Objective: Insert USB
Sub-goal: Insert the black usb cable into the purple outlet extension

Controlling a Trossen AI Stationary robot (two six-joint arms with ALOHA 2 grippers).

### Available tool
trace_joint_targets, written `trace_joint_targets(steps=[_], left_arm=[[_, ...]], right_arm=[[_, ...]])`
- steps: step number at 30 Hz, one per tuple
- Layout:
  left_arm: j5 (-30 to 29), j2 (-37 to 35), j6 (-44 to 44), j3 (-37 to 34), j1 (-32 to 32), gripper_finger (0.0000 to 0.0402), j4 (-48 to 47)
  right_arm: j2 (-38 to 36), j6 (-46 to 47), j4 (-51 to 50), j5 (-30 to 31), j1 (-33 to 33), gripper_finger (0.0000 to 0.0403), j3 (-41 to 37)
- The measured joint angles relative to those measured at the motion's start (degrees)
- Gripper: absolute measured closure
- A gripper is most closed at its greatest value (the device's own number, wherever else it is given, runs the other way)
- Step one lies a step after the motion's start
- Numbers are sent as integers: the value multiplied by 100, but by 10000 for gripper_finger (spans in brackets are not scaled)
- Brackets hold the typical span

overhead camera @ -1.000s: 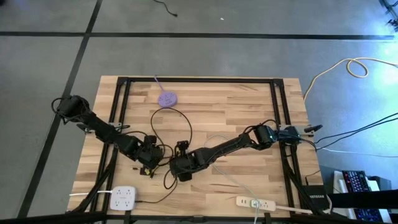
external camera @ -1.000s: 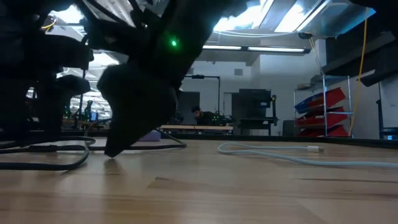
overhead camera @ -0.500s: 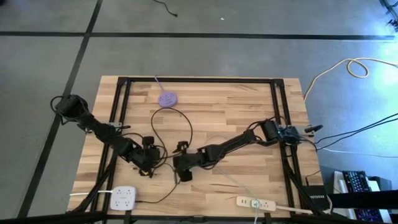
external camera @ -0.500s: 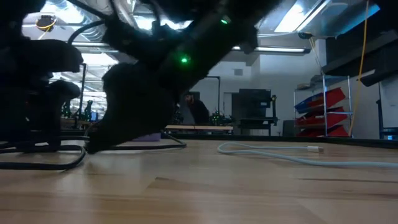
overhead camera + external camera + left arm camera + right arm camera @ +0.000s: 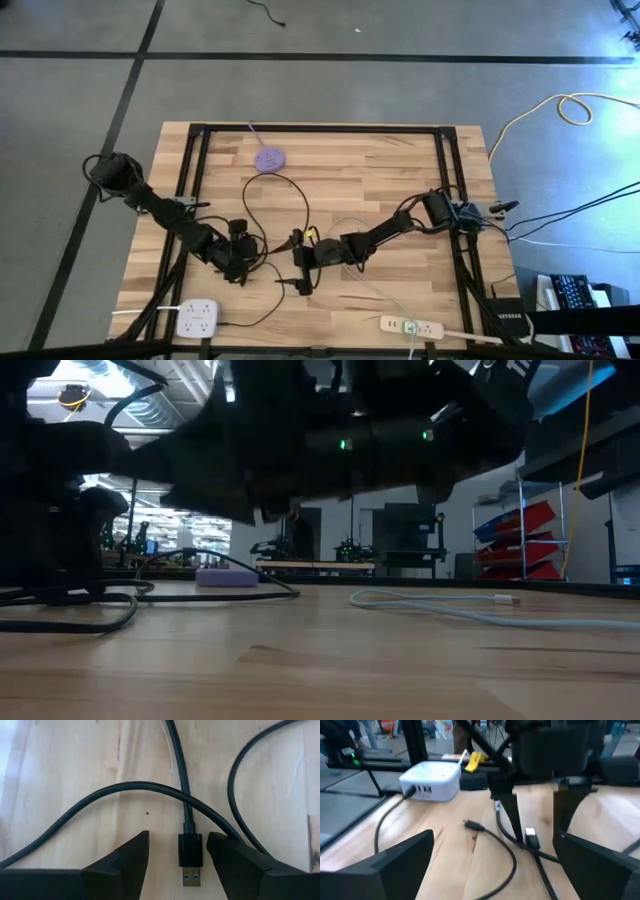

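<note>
Plug (image 5: 190, 856) first: you have it lying flat on the counter (image 5: 75, 765), squarely between the left gripper's (image 5: 177, 857) jaws, which stand part open either side and not touching it. Its long axis runs along the fingers, metal tip toward the wrist, cable (image 5: 177, 770) leading away. Your left arm is plainly the nearer, reaching low from the left edge. The right gripper (image 5: 300, 262) hovers just beside, jaws wide and empty, looking toward the white hub (image 5: 431, 780).

Black USB plug (image 5: 190, 851) with blue insert — pale wood table (image 5: 65, 770), white charging hub (image 5: 431, 779).
</note>
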Motion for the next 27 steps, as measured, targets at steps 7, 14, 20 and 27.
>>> trace_joint_targets(steps=[7, 14, 20, 27], left_arm=[[7, -19, -250, -346, -17, 208, 362], [30, -31, -264, -556, -55, 208, 645], [-22, -31, -256, -554, -231, 209, 498], [19, -28, -314, -554, -269, 229, 478]], right_arm=[[-4, 60, -73, 67, 0, 13, 230], [-9, 11, -120, 157, 2, 13, 237], [-9, 9, -201, 179, 0, 13, 235], [-9, 2, -220, 262, 0, 13, 233]])
